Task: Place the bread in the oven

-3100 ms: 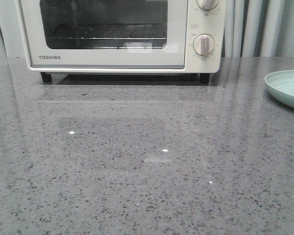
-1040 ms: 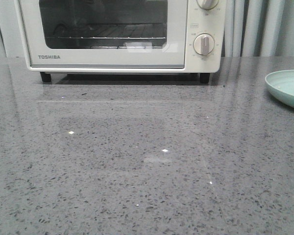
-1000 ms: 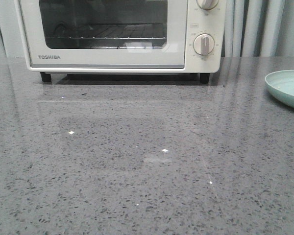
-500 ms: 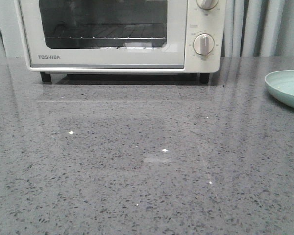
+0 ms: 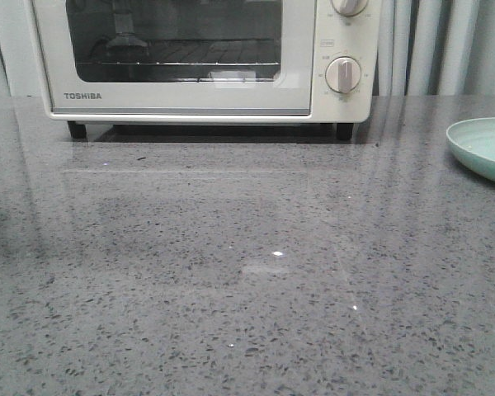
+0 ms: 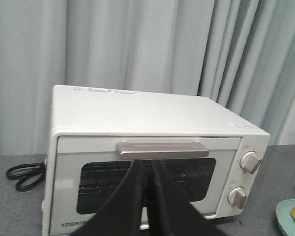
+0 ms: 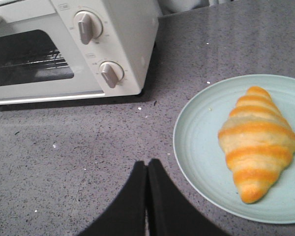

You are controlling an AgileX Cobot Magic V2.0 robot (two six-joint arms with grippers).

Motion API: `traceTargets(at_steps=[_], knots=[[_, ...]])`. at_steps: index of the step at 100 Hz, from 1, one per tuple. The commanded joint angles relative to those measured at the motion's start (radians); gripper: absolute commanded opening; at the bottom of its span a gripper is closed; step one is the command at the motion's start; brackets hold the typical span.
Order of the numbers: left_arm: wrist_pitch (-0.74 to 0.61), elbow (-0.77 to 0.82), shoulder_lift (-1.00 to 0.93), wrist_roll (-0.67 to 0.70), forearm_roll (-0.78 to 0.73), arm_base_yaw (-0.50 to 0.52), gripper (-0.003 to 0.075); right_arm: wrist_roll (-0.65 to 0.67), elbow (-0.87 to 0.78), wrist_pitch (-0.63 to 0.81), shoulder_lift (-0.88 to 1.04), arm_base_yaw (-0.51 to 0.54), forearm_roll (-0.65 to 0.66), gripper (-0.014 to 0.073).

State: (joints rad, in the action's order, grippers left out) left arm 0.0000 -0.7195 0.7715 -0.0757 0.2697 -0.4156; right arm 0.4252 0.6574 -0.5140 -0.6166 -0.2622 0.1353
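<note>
The striped croissant [image 7: 257, 141] is seen lying on a pale green plate [image 7: 196, 147] on the grey countertop [image 5: 247, 272], right of the closed Toshiba toaster oven [image 5: 198, 58]. The left gripper [image 6: 146, 169] and right gripper [image 7: 147, 169] are both held with jaws pressed together, nothing gripped.

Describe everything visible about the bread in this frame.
The bread is a glossy croissant-shaped loaf, golden-orange with paler cream stripes and tapered ends. It lies flat and whole on a pale green plate, near the plate's middle, right of the oven, whose door is shut. Only the plate touches it; the right gripper, fingers together, is clear of it.
</note>
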Motion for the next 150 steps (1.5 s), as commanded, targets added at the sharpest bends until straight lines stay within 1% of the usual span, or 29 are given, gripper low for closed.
traceTargets(at_steps=[1, 17, 34, 58, 65, 88, 115, 150], knots=[[-0.091, -0.079, 0.072, 0.000, -0.002, -0.026, -0.0022, -0.020, 0.061, 0.053, -0.029, -0.005, 0.010, -0.0067], [-0.091, -0.177, 0.214, 0.000, -0.002, -0.039, -0.0021, -0.022, 0.087, 0.042, -0.038, -0.005, 0.010, -0.0067], [-0.091, -0.276, 0.346, 0.000, -0.002, -0.039, -0.0021, -0.029, 0.109, -0.003, -0.038, -0.005, 0.010, -0.0067], [-0.091, -0.387, 0.503, 0.000, -0.012, -0.039, -0.0021, -0.030, 0.111, -0.010, -0.038, -0.005, 0.010, -0.0067], [-0.097, -0.401, 0.525, 0.000, -0.020, -0.042, -0.0021, -0.030, 0.111, -0.010, -0.038, -0.005, 0.010, -0.0067], [-0.201, -0.408, 0.594, 0.000, -0.098, -0.086, -0.0021, -0.047, 0.111, -0.010, -0.038, -0.005, 0.010, -0.0067], [-0.307, -0.408, 0.664, 0.000, -0.106, -0.091, -0.0021, -0.047, 0.111, -0.010, -0.038, -0.005, 0.010, -0.0067], [-0.362, -0.408, 0.729, 0.000, -0.119, -0.089, -0.0021, -0.047, 0.111, -0.011, -0.038, -0.005, 0.010, -0.0067]])
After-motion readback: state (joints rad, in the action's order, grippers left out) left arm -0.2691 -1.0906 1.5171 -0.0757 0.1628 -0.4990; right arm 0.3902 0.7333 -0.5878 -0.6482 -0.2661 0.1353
